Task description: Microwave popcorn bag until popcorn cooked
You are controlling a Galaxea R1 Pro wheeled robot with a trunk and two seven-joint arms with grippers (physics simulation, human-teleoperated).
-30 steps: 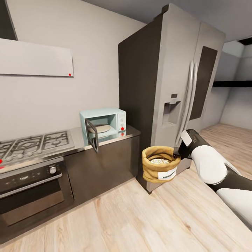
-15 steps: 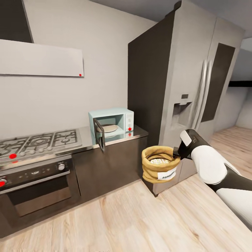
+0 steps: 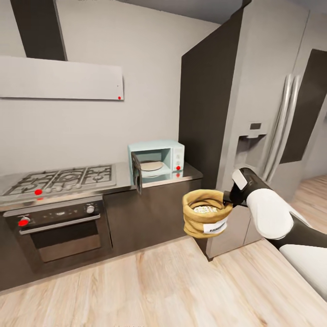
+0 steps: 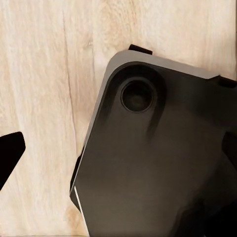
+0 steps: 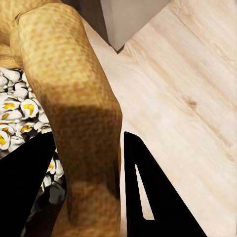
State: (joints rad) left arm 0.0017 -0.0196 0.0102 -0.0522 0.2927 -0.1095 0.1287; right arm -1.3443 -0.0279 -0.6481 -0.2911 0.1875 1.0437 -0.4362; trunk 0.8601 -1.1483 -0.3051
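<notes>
Tan bag (image 3: pixel 205 219): my right pincer (image 3: pixel 225 199) grips its rim, midair.
Microwave (image 3: pixel 157 160): door open, on tabletop (image 3: pixel 181 175).
Left pincer: can't tell.

The right arm (image 3: pixel 272 218) has a smooth white rounded shell and a black wrist part with one small white panel. The right gripper (image 5: pixel 89 197) has flat black pointed fingers (image 5: pixel 148 197) (matte, without markings).
</notes>
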